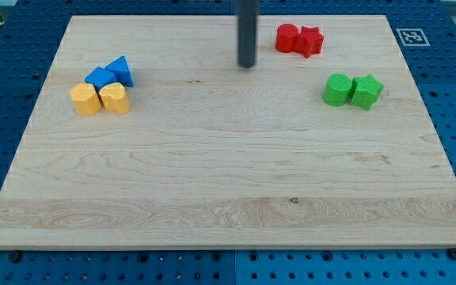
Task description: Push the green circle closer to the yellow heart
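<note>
The green circle (338, 89) lies at the view's right on the wooden board (228, 182), touching a green star (366, 90) on its right. The yellow heart (115, 97) lies at the view's left, next to a yellow hexagon (85, 99). My tip (247, 65) comes down from the view's top at the middle. It stands well left of and a little above the green circle, touching no block.
Two blue blocks (111, 74) sit just above the yellow pair. A red circle (287, 37) and a red star (310, 40) lie at the view's top, right of the rod. A blue pegboard (6, 95) surrounds the board.
</note>
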Controlling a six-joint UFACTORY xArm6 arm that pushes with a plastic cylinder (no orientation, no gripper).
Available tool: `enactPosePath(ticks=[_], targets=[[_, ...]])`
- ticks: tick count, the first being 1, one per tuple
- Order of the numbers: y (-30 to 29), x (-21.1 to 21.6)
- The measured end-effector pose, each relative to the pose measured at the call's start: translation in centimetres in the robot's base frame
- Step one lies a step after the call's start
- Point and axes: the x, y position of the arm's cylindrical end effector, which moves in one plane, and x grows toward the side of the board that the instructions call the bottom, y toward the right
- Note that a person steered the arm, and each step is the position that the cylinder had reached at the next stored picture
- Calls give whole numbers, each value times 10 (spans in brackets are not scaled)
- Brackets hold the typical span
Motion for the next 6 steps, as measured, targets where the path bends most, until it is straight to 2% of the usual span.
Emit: enactPosePath(ticks=[2, 3, 4, 6], targets=[[159, 6], [203, 34], [203, 53], [182, 55]])
